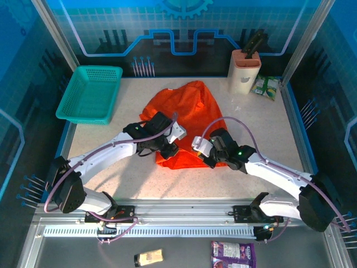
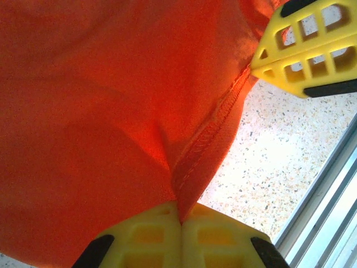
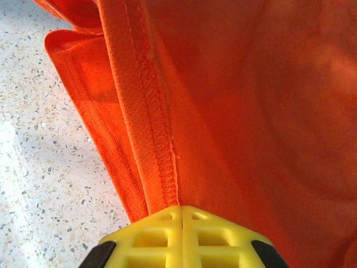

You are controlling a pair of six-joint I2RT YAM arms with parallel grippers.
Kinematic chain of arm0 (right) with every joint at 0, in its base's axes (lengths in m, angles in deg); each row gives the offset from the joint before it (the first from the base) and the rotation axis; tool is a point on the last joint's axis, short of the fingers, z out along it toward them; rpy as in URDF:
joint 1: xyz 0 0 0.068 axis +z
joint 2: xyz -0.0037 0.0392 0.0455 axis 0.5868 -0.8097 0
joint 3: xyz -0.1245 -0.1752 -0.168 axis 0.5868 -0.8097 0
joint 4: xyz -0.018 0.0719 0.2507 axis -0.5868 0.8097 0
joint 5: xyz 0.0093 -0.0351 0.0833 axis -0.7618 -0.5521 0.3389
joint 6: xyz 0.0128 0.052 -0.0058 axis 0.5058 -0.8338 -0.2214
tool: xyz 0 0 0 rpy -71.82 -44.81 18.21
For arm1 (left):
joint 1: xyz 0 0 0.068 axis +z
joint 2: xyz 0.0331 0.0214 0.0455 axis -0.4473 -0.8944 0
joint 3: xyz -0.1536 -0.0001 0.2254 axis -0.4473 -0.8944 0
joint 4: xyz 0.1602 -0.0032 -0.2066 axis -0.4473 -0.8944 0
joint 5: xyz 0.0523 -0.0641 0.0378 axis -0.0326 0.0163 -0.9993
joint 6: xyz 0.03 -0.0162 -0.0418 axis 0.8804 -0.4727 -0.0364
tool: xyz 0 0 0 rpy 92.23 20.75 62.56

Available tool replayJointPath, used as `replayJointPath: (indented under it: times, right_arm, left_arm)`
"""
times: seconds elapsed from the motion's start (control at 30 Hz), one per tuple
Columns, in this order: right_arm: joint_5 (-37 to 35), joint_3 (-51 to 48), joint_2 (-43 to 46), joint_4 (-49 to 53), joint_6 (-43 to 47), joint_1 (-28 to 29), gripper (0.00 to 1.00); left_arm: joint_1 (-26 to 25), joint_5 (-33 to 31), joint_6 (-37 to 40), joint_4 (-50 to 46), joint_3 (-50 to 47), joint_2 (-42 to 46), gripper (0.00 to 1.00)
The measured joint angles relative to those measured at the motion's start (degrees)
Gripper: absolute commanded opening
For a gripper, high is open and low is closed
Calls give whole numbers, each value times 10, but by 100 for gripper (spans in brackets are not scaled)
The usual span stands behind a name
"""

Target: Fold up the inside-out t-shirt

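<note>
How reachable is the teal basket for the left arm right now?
Probably, but not freely. Bare table lies between the left gripper and the teal basket, so nothing blocks it; yet the gripper is shut on the t-shirt and would drag it along.

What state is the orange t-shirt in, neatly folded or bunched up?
Bunched up, not folded: the t-shirt lies rumpled on the table, and the left gripper and right gripper each pinch a stitched edge of it.

White arms (image 1: 106, 151) w/ blk joints, purple cables (image 1: 223, 119), yellow lattice fingers (image 2: 150, 237)
</note>
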Motion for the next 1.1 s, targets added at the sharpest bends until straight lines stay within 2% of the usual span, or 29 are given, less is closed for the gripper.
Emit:
replayJointPath:
  times: [0.03, 0.1, 0.17, 0.23, 0.3, 0.37, 0.6, 0.8, 0.93, 1.1]
  right_arm:
    - [3, 0, 5, 3, 0, -1, 0]
    - [7, 0, 11, 7, 0, -1, 19]
    - [12, -5, 17, 0, -6, 0, 46]
    - [9, -21, 24, -20, -10, 7, 63]
    - [3, -40, 28, -42, -11, 15, 76]
    - [-12, -59, 26, -70, -15, 22, 80]
    - [-75, -68, -30, -142, -7, 23, 81]
    - [-135, -68, -42, -168, 11, 23, 71]
    - [-147, -68, 0, -162, 18, 21, 57]
    - [-127, -68, 50, -150, 17, -4, 34]
  left_arm:
    - [1, 0, 0, 0, -1, 1, 0]
    - [4, 0, -1, 0, -1, 2, 0]
    - [5, 0, -3, 1, -1, 3, 0]
    - [5, 1, -5, 0, -1, 3, 0]
    - [5, 2, -7, 1, -1, 3, 0]
    - [5, 3, -11, 0, -1, 3, 0]
    - [6, 3, -11, 0, -1, 5, 0]
    - [7, 5, -14, 0, -1, 12, 0]
    - [11, 5, -15, 0, -1, 13, 0]
    - [14, 5, -15, 0, -1, 13, 0]
